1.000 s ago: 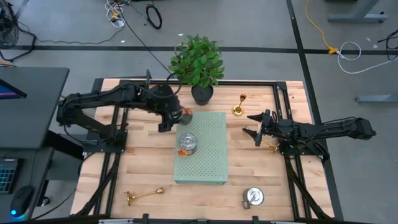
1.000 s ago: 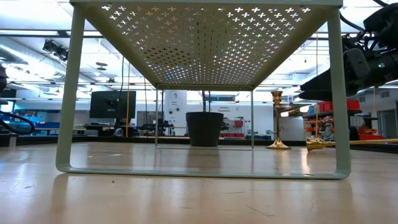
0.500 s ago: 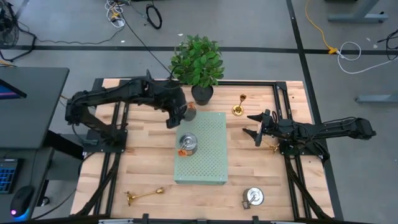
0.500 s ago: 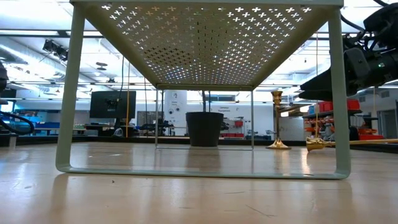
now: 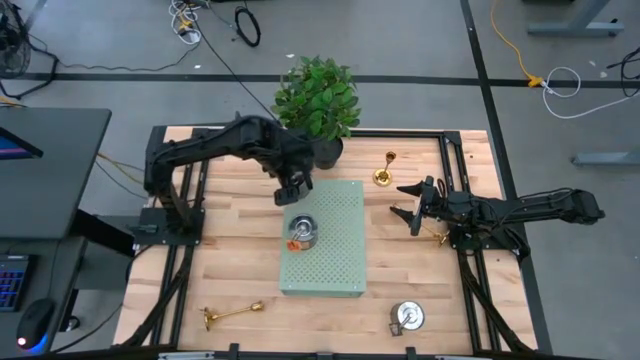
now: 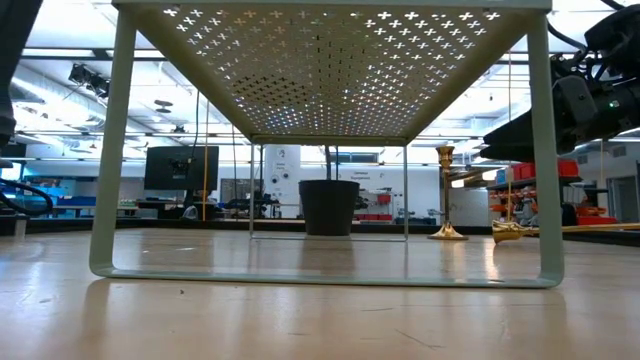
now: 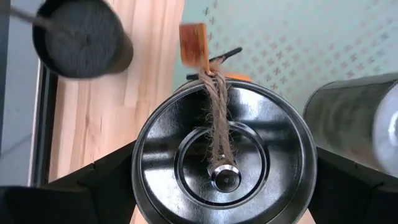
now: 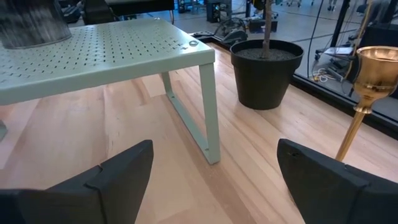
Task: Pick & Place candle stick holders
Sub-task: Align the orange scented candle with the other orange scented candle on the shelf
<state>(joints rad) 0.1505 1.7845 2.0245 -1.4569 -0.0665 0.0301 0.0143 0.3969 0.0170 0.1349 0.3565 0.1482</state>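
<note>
A squat silver candle stick holder [image 7: 221, 155] with a twine loop and a small wooden tag sits between the fingers of my left gripper [image 5: 291, 190], above the far left corner of the pale green perforated board [image 5: 330, 265]. A second silver holder [image 5: 301, 232] stands on the board. A third silver one [image 5: 407, 317] lies on the table at the near right. One gold holder [image 5: 384, 175] stands upright at the far right. Another [image 5: 230, 313] lies at the near left, and a third [image 5: 436, 237] lies by my right gripper [image 5: 398, 200], which is open and level. My left gripper pinches the silver holder by its round side wall [image 7: 138, 163], one finger [image 7: 106, 180] on either side. The fingers come from above, pointing steeply down. The holder's open top faces the wrist camera, and it hangs partly over the board's edge and partly over the wood.
A potted plant [image 5: 318, 100] in a black pot [image 7: 81, 37] stands just beyond the board's far edge, close to my left gripper. Black rails frame the table on the left and right. Bare wood lies in front of the board.
My left gripper has carried the silver holder a little toward the table's right edge, above the board's far left corner, and has tipped to point more steeply down. The holder has stayed between its fingers.
</note>
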